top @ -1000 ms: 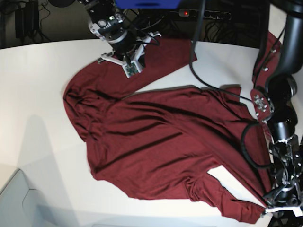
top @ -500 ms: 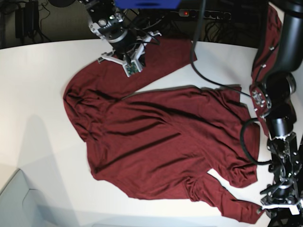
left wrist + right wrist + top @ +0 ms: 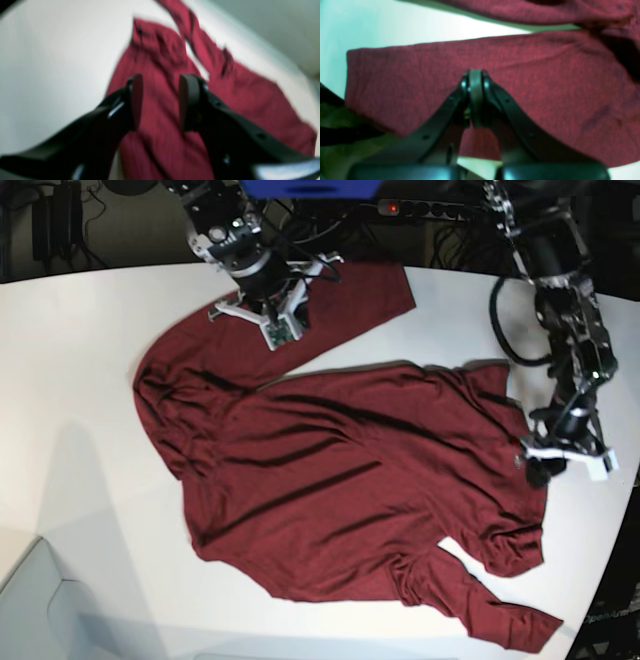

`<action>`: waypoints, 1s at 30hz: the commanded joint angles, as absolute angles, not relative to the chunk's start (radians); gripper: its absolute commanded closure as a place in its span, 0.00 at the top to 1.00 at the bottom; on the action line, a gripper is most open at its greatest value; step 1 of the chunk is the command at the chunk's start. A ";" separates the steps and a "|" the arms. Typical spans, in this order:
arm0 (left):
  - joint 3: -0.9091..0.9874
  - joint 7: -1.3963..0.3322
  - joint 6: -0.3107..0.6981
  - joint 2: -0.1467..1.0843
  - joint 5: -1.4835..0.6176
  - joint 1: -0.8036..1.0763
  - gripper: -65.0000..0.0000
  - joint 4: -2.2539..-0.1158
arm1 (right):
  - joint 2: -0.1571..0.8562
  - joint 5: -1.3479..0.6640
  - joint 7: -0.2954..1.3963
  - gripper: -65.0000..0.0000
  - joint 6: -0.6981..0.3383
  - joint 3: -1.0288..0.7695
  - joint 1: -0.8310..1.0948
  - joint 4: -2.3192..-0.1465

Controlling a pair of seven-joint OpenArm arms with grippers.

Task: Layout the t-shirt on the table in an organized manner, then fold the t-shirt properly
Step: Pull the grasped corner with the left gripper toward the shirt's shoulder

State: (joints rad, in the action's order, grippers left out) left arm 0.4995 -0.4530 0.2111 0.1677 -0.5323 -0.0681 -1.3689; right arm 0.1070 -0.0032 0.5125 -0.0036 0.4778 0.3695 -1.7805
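The maroon t-shirt (image 3: 340, 480) lies spread and wrinkled on the white table (image 3: 80, 380). One sleeve reaches to the far edge, and the other is bunched at the near right. My left gripper (image 3: 545, 468) hangs open over the shirt's right edge. In the left wrist view (image 3: 160, 100) its jaws stand apart above the fabric (image 3: 250, 100) with nothing between them. My right gripper (image 3: 272, 328) is shut, with its tips above the far sleeve. In the right wrist view (image 3: 475, 97) the sleeve (image 3: 545, 75) lies flat under it, and no fabric shows between the jaws.
A power strip with a red light (image 3: 420, 208) and cables (image 3: 505, 330) sit behind the table's far edge. The table's curved edge runs close by the shirt at the right. A grey surface (image 3: 30, 610) lies below the table at the near left.
My left arm has swung from the near right corner up to the shirt's right edge. The hem it had pulled rightward has dropped back onto the table. My right gripper has stayed put.
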 commanded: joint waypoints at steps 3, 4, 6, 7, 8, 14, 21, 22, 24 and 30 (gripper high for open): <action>0.501 -0.418 0.222 0.136 -0.536 0.041 0.36 -1.491 | 0.107 -0.005 0.492 0.00 -0.001 0.479 0.366 -1.797; 0.501 -0.420 0.222 0.127 -0.524 0.070 0.36 -1.504 | 0.107 -0.005 0.492 0.00 -0.001 0.479 0.366 -1.797; 0.501 -0.418 0.223 0.108 -0.492 0.125 0.36 -1.514 | 0.107 -0.005 0.492 0.00 -0.001 0.479 0.366 -1.797; 0.501 -0.418 0.228 0.099 -0.476 0.143 0.36 -1.515 | 0.107 -0.005 0.492 0.00 -0.001 0.479 0.366 -1.797; 0.501 -0.420 0.228 0.093 -0.464 0.162 0.36 -1.512 | 0.107 -0.005 0.492 0.00 -0.001 0.479 0.366 -1.797; 0.492 -0.424 0.229 0.085 -0.433 0.214 0.36 -1.504 | 0.107 -0.005 0.492 0.00 -0.001 0.479 0.366 -1.797; 0.417 -0.424 0.225 0.085 -0.432 0.252 0.36 -1.498 | 0.107 -0.005 0.492 0.00 -0.001 0.478 0.366 -1.797; 0.412 -0.424 0.225 0.085 -0.432 0.255 0.36 -1.486 | 0.107 -0.005 0.492 0.00 -0.001 0.478 0.366 -1.797; 0.407 -0.424 0.225 0.087 -0.432 0.255 0.36 -1.461 | 0.107 -0.005 0.492 0.00 -0.001 0.478 0.366 -1.797; 0.418 -0.424 0.225 0.087 -0.441 0.282 0.36 -1.472 | 0.107 -0.005 0.492 0.00 -0.001 0.478 0.366 -1.797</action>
